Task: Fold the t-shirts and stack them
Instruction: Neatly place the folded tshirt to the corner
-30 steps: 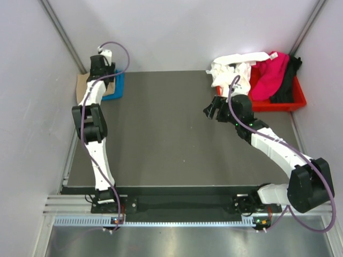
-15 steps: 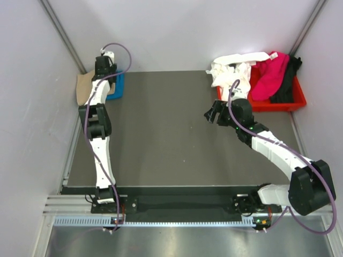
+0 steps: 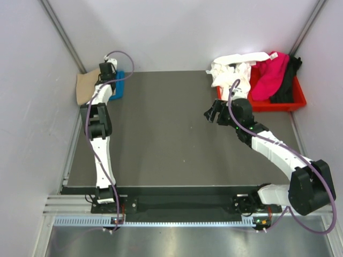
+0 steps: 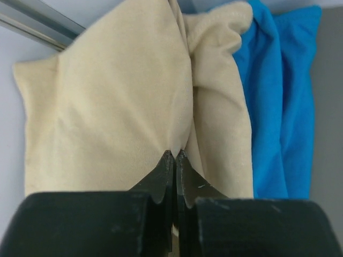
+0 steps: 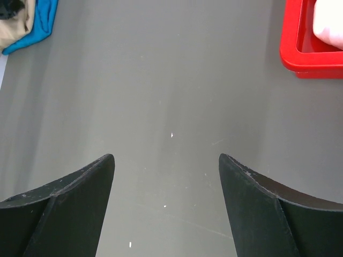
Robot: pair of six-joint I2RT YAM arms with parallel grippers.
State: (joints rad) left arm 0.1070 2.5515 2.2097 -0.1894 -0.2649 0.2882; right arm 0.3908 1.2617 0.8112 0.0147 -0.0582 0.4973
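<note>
At the table's far left corner a tan t-shirt (image 3: 87, 89) (image 4: 107, 107) lies over a bright blue t-shirt (image 3: 118, 85) (image 4: 278, 96). My left gripper (image 3: 107, 72) (image 4: 175, 153) is shut on a raised crease of the tan t-shirt, with a sliver of cloth showing between its jaws. White (image 3: 234, 69), magenta (image 3: 268, 78) and black (image 3: 286, 80) t-shirts are heaped in a red tray (image 3: 298, 100). My right gripper (image 3: 212, 113) (image 5: 166, 160) hangs open over bare table with nothing between its fingers. The right wrist view catches the blue t-shirt (image 5: 42, 21) far off.
The red tray (image 5: 305, 51) stands at the back right against the wall, and the white shirt spills over its left rim. Walls close in on the table at the left, the back and the right. The dark table top (image 3: 161, 139) stretches between the two arms.
My left gripper has shut on the tan t-shirt and shifted slightly right, so more tan cloth shows. The right arm held still.
</note>
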